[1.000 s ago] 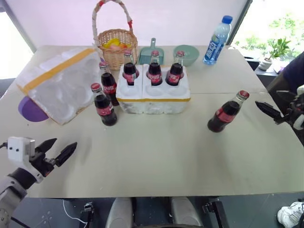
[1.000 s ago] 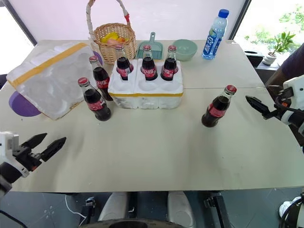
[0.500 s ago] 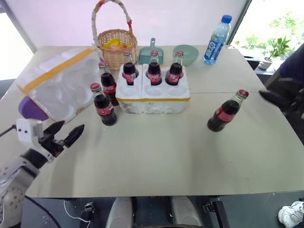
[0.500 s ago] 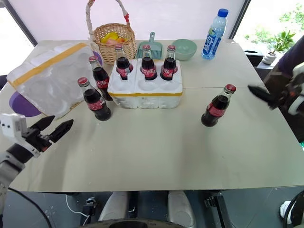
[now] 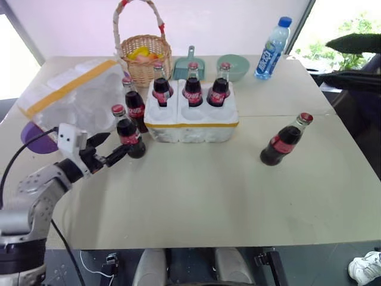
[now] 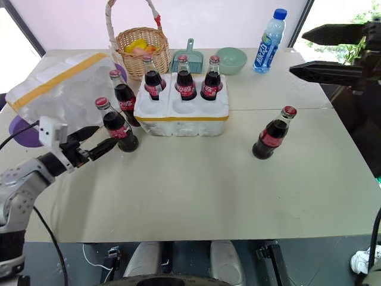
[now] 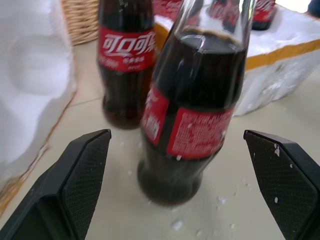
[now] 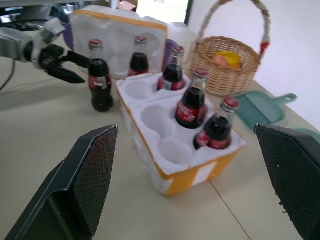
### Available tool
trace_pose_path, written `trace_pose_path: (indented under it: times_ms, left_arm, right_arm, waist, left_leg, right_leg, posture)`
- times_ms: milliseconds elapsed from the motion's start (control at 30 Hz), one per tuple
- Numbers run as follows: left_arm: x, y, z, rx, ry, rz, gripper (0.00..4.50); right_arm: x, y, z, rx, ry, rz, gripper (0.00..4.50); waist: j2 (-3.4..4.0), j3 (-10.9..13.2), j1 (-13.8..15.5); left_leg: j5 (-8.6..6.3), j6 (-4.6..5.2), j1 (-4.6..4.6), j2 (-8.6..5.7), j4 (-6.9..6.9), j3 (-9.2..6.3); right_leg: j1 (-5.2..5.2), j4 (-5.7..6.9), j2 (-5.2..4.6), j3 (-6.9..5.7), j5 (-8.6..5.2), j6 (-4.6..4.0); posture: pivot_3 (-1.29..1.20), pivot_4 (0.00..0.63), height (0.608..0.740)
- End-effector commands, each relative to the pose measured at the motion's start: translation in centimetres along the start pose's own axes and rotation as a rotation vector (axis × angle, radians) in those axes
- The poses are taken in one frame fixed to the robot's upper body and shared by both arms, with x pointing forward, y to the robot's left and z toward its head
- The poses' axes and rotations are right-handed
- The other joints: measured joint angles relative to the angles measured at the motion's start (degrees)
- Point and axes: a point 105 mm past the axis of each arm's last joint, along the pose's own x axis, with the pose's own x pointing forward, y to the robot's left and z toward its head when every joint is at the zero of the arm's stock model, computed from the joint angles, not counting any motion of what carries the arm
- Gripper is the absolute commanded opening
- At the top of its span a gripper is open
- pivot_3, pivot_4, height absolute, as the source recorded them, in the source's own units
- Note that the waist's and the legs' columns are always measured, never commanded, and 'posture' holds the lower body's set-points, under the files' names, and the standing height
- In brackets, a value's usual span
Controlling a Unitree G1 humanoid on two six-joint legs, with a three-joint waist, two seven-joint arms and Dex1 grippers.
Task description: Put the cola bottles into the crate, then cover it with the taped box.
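Left wrist view shows our left gripper (image 7: 182,187) spread wide around a cola bottle (image 7: 192,100) at the crate's (image 5: 191,122) nine o'clock, slippery breakable glass we'd grip mid-label, while our right gripper (image 6: 324,53) hangs released.

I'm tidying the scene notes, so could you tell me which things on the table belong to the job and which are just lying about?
Belong to the job:
- cola bottles: three in the crate, two beside it, one apart
- crate
- taped box

Lying about:
- wicker basket
- water bottle
- green bowl
- small dustpan
- purple dish
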Motion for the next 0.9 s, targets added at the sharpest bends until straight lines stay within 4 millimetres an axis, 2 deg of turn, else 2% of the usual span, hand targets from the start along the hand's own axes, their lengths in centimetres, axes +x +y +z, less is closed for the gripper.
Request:
trace_pose_path:
  times_ms: [33,200,333,400,467,500,600,767,900]
  left_arm:
    - [1.7,-0.3,0.1,0.053,-0.016,-0.051,4.45]
    - [3.9,-0.7,-0.3,0.079,-0.020,-0.100,4.45]
    - [5.0,-0.7,-0.9,0.115,-0.008,-0.120,4.45]
    - [5.0,-0.7,-1.0,0.135,-0.007,-0.134,3.92]
    - [4.6,-0.9,-0.8,0.142,-0.007,-0.163,3.10]
    - [4.1,-1.0,-0.6,0.141,0.007,-0.182,2.84]
    - [2.9,-1.5,-0.1,0.136,0.058,-0.240,2.89]
    - [1.0,-3.6,2.1,0.070,0.079,-0.397,2.89]
    - [3.5,-7.1,8.7,0.035,-0.105,-0.520,2.89]
  right_arm:
    - [1.1,1.0,0.8,-0.025,-0.020,0.059,4.50]
    - [2.1,2.2,0.0,-0.011,-0.010,0.118,4.50]
    - [2.7,2.6,0.3,-0.019,-0.028,0.137,4.50]
    - [3.0,2.8,0.3,-0.022,-0.026,0.141,4.50]
    - [3.1,3.1,-0.2,-0.024,-0.001,0.150,4.50]
    - [3.1,3.4,-0.5,-0.024,0.013,0.165,4.50]
    - [3.1,3.9,-0.6,-0.008,0.009,0.178,4.50]
    - [3.2,3.2,-0.9,0.011,0.020,0.125,4.50]
    - [3.3,2.9,-1.0,-0.034,0.034,0.101,4.50]
  waist:
    - [0.00,0.00,0.10]
    - [-0.01,0.01,0.27]
    - [0.00,0.01,0.16]
    - [0.00,0.01,0.00]
    - [0.00,0.01,0.03]
    - [-0.01,0.01,0.06]
    - [-0.03,0.04,-0.18]
    - [-0.02,0.07,-0.11]
    - [-0.07,0.19,1.15]
  left_leg:
    - [0.00,0.00,-0.02,-0.01,0.02,0.00]
    - [-0.01,0.02,-0.08,-0.04,0.01,-0.02]
    - [-0.02,0.03,-0.09,-0.03,-0.04,-0.05]
    - [-0.02,0.03,-0.09,-0.02,-0.04,-0.05]
    - [-0.02,0.03,-0.08,-0.01,-0.04,-0.05]
    - [-0.02,0.03,-0.08,-0.01,-0.04,-0.05]
    - [-0.02,0.04,-0.10,0.02,-0.05,-0.06]
    - [-0.03,0.04,-0.15,0.05,-0.07,-0.06]
    - [-0.01,0.02,-0.37,0.03,0.14,-0.27]
  right_leg:
    - [0.00,0.00,-0.01,0.00,0.01,0.01]
    - [-0.04,0.01,-0.02,-0.05,0.12,0.22]
    - [-0.07,0.04,0.01,-0.08,0.14,0.25]
    - [-0.07,0.05,0.04,-0.08,0.15,0.26]
    - [-0.08,0.08,0.04,-0.08,0.15,0.26]
    - [-0.09,0.08,0.05,-0.08,0.15,0.26]
    - [-0.11,0.08,0.04,-0.10,0.15,0.26]
    - [-0.21,0.12,0.04,-0.11,0.14,0.25]
    - [-0.21,0.15,0.04,-0.30,0.13,0.23]
  posture:
    - [0.00,0.150,0.740]
    - [0.00,0.150,0.740]
    - [0.00,0.150,0.740]
    - [0.00,0.150,0.740]
    - [0.00,0.150,0.740]
    - [0.00,0.150,0.740]
    - [0.00,0.150,0.740]
    - [0.00,0.150,0.740]
    - [0.00,0.150,0.740]
